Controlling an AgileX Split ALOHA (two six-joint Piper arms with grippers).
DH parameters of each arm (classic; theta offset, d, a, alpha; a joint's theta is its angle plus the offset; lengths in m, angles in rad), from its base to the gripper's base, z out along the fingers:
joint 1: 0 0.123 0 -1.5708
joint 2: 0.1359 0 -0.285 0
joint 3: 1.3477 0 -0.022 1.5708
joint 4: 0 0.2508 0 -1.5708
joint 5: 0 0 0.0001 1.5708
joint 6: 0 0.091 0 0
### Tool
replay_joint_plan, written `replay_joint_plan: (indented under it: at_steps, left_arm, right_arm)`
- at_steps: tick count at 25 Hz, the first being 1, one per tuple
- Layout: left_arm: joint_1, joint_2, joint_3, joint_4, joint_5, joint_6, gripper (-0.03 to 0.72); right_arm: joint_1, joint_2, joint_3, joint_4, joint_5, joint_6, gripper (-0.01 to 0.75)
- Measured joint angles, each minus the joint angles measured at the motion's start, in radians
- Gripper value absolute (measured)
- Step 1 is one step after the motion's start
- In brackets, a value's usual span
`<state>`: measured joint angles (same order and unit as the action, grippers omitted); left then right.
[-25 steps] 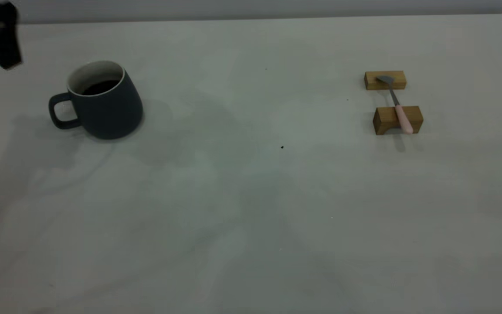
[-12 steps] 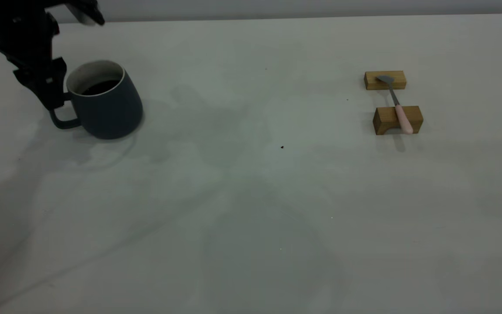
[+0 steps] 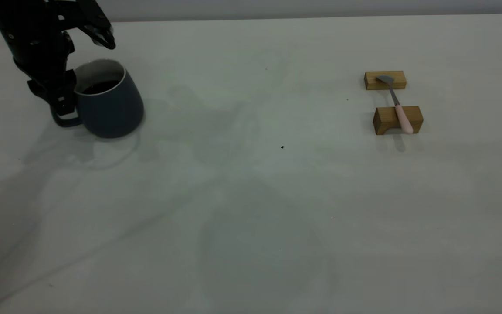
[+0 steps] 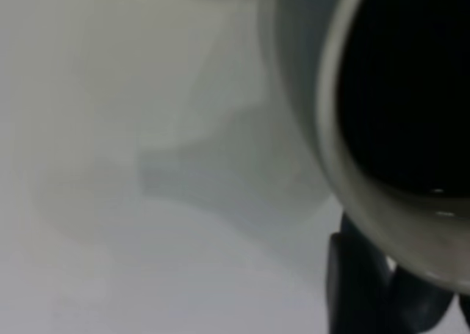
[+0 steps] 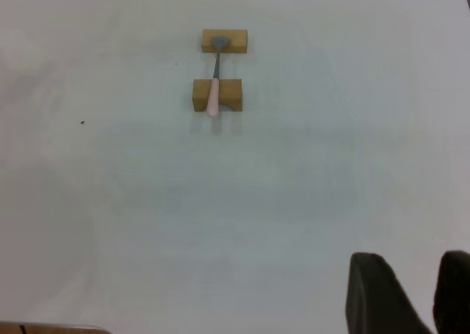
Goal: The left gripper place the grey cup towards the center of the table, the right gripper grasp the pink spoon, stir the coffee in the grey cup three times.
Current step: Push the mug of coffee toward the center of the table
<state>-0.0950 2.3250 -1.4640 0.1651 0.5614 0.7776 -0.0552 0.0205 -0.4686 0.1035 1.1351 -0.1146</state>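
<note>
Tan wooden blocks (image 3: 397,119) under pink spoon (image 3: 403,118), bare table (image 3: 251,196) between it and grey cup (image 3: 109,107)

dim soft light, faint shadows, blurred close-up

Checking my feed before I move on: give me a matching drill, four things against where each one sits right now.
Things:
1. grey cup
2. pink spoon
3. left end effector
4. right end effector

Places:
A. bridging two wooden blocks
B. at the cup's handle
C. far left of the table, holding coffee
D. high above the table, well back from the spoon

Pairs: 1-C, 2-A, 3-B, 4-D
</note>
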Motion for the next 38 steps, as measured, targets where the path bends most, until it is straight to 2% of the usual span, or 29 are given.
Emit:
replay_joint_plan:
  at_steps: [3, 5, 9, 25, 38]
  left_arm:
    - [-0.011, 0.000, 0.000, 0.003, -0.018, 0.015, 0.247]
    - [-0.022, 0.000, 0.000, 0.005, -0.028, 0.021, 0.210]
    - [-0.061, 0.000, 0.000, 0.005, -0.048, 0.022, 0.210]
    - [-0.302, 0.007, 0.000, -0.003, -0.120, -0.058, 0.221]
    - [-0.354, 0.013, 0.000, -0.041, -0.171, -0.091, 0.349]
  right_arm:
    - [0.000, 0.000, 0.000, 0.000, 0.000, 0.000, 0.237]
    - [0.000, 0.000, 0.000, 0.000, 0.000, 0.000, 0.237]
    - [0.000, 0.000, 0.000, 0.000, 0.000, 0.000, 0.237]
    - [0.000, 0.000, 0.000, 0.000, 0.000, 0.000, 0.237]
    - [0.000, 0.000, 0.000, 0.000, 0.000, 0.000, 0.237]
